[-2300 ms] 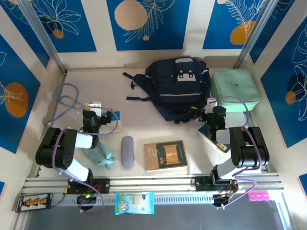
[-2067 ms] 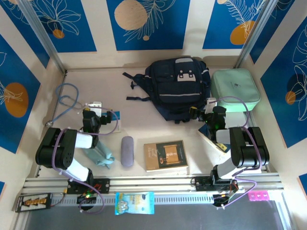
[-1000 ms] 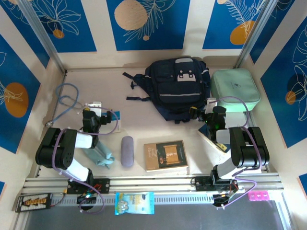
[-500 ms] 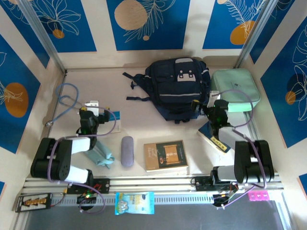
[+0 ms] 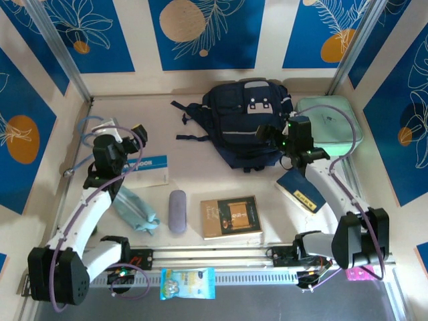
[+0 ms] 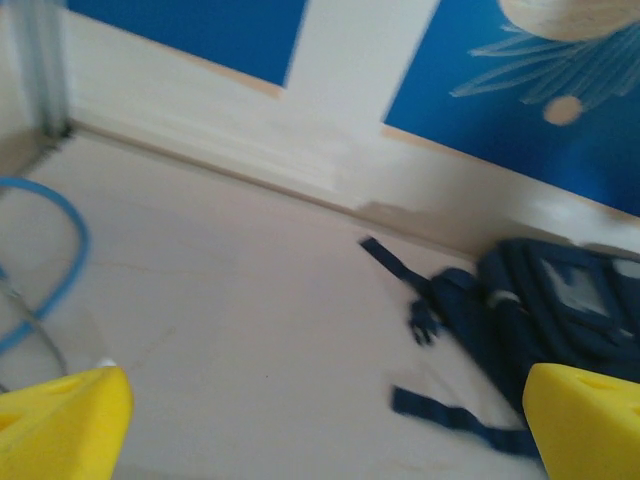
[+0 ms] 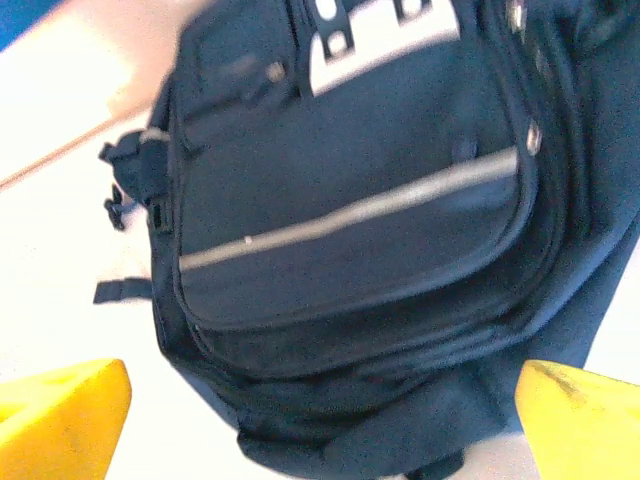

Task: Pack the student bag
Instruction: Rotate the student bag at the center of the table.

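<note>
Both arms are rising; we are holding the left gripper (image 5: 132,137) and right gripper (image 5: 267,137) spread wide, the right above the student bag (image 5: 244,120) lying at the table's (image 5: 200,167) far edge.

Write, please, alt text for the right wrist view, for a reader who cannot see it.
A dark navy student bag lies on a pale table, a grey stripe across its front pocket and a light grey buckle patch at the top. The right hand holds nothing, its two yellow fingers wide open at the bottom corners.
</note>
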Robot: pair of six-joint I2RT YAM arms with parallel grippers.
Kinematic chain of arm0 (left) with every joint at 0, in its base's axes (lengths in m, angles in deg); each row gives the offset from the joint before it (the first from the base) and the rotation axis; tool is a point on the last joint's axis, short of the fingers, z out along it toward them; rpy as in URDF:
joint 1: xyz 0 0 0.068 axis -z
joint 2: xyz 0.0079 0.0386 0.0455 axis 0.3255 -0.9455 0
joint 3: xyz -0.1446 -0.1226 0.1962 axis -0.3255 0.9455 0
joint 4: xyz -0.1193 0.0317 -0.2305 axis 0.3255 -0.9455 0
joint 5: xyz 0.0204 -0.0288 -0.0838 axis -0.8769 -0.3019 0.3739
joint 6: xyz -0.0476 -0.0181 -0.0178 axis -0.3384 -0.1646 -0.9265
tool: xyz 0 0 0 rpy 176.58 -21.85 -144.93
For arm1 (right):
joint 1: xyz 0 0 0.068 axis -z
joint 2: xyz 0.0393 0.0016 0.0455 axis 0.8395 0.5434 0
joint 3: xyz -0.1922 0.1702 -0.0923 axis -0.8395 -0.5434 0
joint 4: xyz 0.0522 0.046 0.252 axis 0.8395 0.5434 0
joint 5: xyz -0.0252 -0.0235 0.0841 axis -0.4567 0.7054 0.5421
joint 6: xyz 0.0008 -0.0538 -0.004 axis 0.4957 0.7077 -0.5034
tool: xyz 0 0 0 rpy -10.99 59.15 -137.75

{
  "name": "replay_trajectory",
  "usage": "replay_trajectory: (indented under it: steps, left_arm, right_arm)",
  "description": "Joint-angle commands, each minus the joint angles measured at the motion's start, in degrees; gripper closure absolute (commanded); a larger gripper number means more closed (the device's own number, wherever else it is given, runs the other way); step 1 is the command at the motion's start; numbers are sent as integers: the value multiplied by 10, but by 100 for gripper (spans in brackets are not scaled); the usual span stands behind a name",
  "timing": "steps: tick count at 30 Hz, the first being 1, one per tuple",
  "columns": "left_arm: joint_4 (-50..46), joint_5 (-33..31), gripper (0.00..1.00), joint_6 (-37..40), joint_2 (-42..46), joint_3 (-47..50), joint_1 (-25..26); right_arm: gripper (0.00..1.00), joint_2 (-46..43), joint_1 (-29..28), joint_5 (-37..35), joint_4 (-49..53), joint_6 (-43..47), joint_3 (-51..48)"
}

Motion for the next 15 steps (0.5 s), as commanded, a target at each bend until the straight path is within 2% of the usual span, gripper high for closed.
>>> replay_trajectory:
  steps: [1, 6, 10, 15]
  left_arm:
    - [-46, 127, 0, -31, 11, -4, -5]
    - [-99, 143, 0, -8, 18, -28, -5]
    - [-92, 150, 0, -1, 21, -24, -5]
    - [-80, 145, 0, 6, 29, -13, -5]
  right_arm:
    - [1, 32, 18, 38, 32, -87, -24]
    - [1, 111, 34, 18, 58, -110, 7]
    - [1, 171, 32, 9, 53, -113, 32]
    - [10, 205, -18, -36, -7, -134, 19]
